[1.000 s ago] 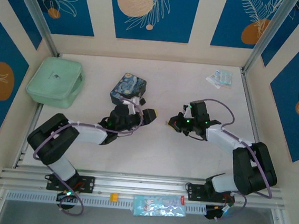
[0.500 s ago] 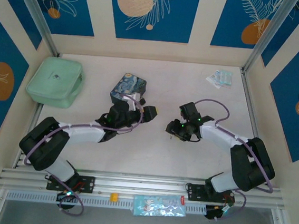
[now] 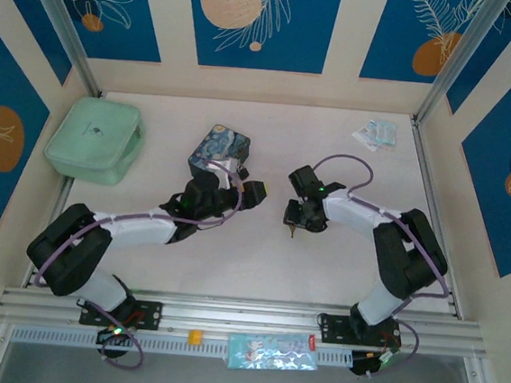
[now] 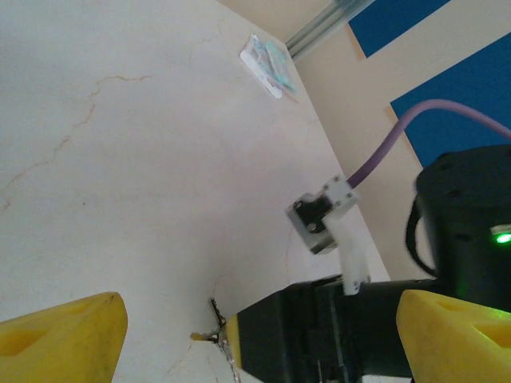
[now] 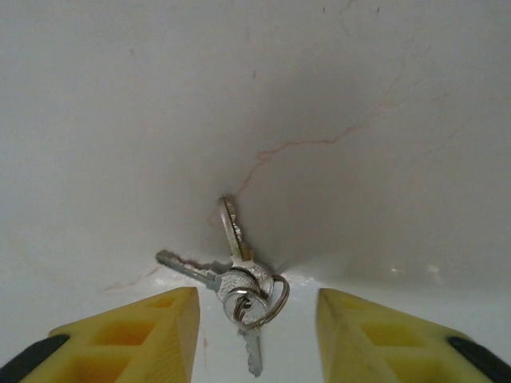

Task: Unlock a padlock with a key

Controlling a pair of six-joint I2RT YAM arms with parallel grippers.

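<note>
Key (image 5: 233, 230): one of a small bunch on a ring (image 5: 269, 298), lying flat on the pale table (image 5: 239, 96), blades fanned out. Right gripper (image 5: 255, 327) is directly over the bunch with jaws spread, one yellow finger (image 5: 128, 331) on each side, nothing grasped. Finger-to-table contact: cannot tell, the view is too close.

From overhead, the right gripper (image 3: 292, 220) is at table centre. Left gripper (image 3: 255, 191) is just to its left, fingers apart and empty, near the starry-night tin (image 3: 219, 147).
</note>
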